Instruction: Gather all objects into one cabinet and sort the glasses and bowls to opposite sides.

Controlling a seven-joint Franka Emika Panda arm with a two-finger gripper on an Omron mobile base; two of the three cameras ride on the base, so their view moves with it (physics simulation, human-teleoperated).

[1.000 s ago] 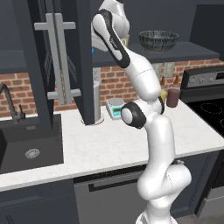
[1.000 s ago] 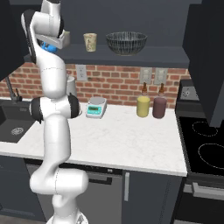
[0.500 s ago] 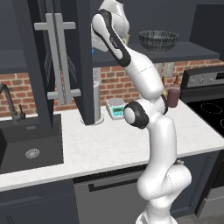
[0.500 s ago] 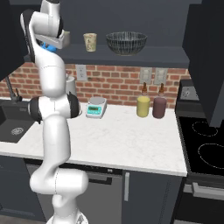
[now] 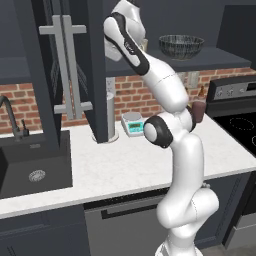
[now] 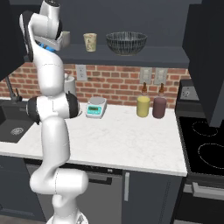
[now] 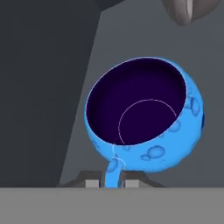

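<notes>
This is a home kitchen. A white stone counter (image 6: pixel 131 140) runs under a red brick wall (image 6: pixel 118 83) with power sockets. At 9 o'clock sits a dark sink (image 5: pixel 30 170) with a black tap (image 5: pixel 12 117); at 3 o'clock is a black stove (image 6: pixel 205 144) with ring burners. Dark wall cabinets (image 5: pixel 75 65) with long grey handles hang above, a dishwasher (image 5: pixel 130 225) sits below, and a kitchen scale (image 6: pixel 96 107) and two condiment bottles (image 6: pixel 151 105) stand toward 12 o'clock.
</notes>
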